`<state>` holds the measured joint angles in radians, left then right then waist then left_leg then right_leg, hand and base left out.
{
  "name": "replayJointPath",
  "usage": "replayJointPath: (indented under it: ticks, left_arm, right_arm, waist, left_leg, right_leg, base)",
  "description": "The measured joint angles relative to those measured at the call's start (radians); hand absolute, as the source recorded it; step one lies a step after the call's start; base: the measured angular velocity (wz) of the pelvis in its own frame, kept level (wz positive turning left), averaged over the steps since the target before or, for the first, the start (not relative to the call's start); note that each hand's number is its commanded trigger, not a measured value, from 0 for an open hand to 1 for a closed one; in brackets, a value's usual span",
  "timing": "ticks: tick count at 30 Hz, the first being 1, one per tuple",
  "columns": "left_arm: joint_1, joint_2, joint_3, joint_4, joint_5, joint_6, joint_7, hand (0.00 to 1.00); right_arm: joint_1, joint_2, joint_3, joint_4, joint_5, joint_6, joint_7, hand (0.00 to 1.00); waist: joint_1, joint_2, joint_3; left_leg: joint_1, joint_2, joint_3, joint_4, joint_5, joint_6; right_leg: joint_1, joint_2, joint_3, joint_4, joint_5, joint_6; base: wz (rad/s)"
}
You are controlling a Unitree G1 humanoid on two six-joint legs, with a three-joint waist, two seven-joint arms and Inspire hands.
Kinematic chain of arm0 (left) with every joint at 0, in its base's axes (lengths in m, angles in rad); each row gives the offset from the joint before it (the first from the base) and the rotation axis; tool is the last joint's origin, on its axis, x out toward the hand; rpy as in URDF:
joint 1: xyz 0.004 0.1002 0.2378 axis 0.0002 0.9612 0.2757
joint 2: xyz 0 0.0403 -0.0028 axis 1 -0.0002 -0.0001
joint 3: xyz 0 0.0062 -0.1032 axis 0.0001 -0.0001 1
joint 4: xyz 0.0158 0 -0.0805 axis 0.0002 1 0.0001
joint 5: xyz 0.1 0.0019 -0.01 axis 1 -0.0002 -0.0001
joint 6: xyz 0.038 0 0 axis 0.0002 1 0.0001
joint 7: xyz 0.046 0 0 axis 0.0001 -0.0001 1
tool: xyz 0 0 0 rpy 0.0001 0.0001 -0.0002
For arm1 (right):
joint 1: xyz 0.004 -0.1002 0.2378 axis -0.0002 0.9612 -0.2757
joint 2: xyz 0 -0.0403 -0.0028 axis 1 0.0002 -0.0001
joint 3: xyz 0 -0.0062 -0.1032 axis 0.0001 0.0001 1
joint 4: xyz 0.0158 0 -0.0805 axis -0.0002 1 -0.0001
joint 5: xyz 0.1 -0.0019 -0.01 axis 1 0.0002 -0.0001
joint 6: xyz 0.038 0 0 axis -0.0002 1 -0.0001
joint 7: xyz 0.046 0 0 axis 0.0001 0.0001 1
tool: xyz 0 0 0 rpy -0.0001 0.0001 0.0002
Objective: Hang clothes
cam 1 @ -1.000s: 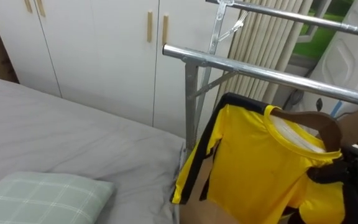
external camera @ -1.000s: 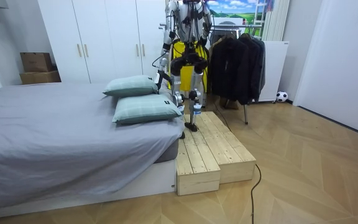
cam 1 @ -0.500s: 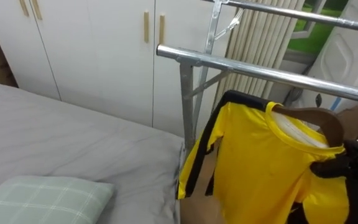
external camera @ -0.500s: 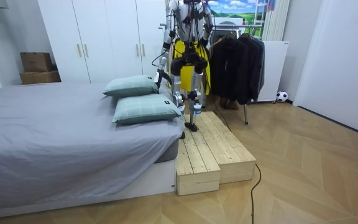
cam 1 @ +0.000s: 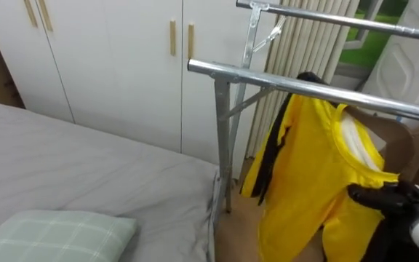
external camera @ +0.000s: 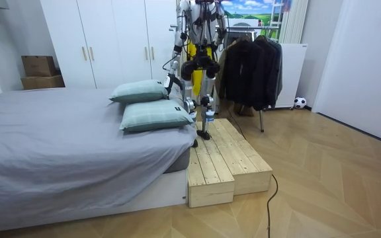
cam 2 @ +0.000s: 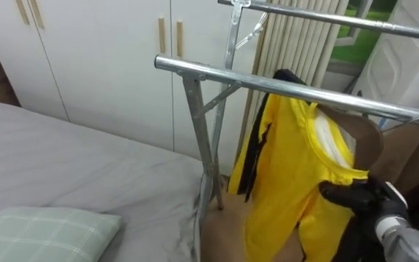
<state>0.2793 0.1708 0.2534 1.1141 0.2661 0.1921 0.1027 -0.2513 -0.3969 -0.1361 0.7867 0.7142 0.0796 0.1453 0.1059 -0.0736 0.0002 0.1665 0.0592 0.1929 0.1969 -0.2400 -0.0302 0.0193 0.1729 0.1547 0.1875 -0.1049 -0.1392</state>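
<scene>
A yellow shirt [cam 1: 308,167] with black trim hangs on a brown wooden hanger [cam 1: 393,137], just under and behind the rack's lower metal rail [cam 1: 304,86]. My right hand [cam 1: 382,196], black, comes in from the lower right and is shut on the shirt's shoulder over the hanger's end. The shirt is turned partly aside, its collar close against the rail. Whether the hanger's hook sits over the rail I cannot tell. A second rail [cam 1: 326,17] runs higher up behind. In the room view my left hand [external camera: 171,80] hangs at my side, and I stand on the wooden platform [external camera: 223,158] facing the rack.
The grey bed [cam 1: 86,167] with a checked pillow [cam 1: 57,233] lies to my left, touching the rack's upright post [cam 1: 222,138]. White wardrobe doors [cam 1: 108,58] stand behind. Dark clothes [external camera: 250,66] hang further along the rack.
My right hand has turned the shirt roughly in place, just under the lower rail. The shirt has turned partly aside. The view shifted slightly.
</scene>
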Motion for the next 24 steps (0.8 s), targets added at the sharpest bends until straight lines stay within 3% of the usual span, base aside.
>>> replayJointPath:
  ticks: [2, 5, 8, 15, 24]
  left_arm:
    - [0.004, -0.005, 0.0, 0.0, 0.0, 0.0, 0.002, 0.0]
    - [0.019, -0.013, 0.001, 0.0, 0.0, 0.0, 0.002, 0.0]
    - [0.031, -0.015, 0.001, 0.0, 0.0, 0.005, 0.002, 0.0]
    - [0.03, -0.021, 0.0, 0.009, -0.002, 0.007, 0.002, 0.0]
    - [0.029, -0.022, -0.001, 0.011, -0.003, 0.007, 0.001, 0.0]
  right_arm:
    - [0.024, 0.035, -0.052, 0.0, 0.102, 0.008, -0.005, 0.0]
    - [0.055, 0.042, -0.056, 0.0, 0.208, 0.01, -0.008, 0.0]
    - [0.061, 0.044, -0.063, 0.0, 0.268, 0.008, -0.013, 0.0]
    - [0.072, 0.052, -0.063, 0.034, 0.278, -0.008, -0.01, 0.0]
    - [0.109, 0.057, -0.044, 0.035, 0.272, -0.019, -0.011, 0.0]
  waist:
    - [-0.011, 0.004, -0.0009]
    - [-0.04, 0.024, -0.0008]
    - [-0.057, 0.029, -0.0015]
    - [-0.07, 0.035, 0.0074]
    - [-0.07, 0.035, 0.0075]
  left_leg:
    - [0.001, 0.0, 0.0, 0.0, 0.0, 0.0]
    - [0.0, 0.0, 0.002, 0.0, 0.0, 0.0]
    - [0.0, -0.001, -0.005, 0.001, 0.002, 0.001]
    - [0.005, 0.0, -0.001, -0.001, 0.002, 0.001]
    - [0.002, 0.0, 0.0, -0.01, 0.002, 0.001]
  right_leg:
    - [0.0, 0.0, 0.0, 0.002, 0.0, 0.0]
    - [-0.001, 0.002, 0.013, 0.002, -0.001, 0.0]
    - [0.002, 0.007, 0.034, 0.003, 0.0, -0.001]
    - [-0.001, 0.009, 0.036, 0.002, 0.003, 0.0]
    - [-0.01, 0.011, 0.038, 0.003, 0.004, 0.0]
  base:
    - [-0.02]
    - [-0.09]
    - [-0.17]
    - [-0.02]
    - [0.0]
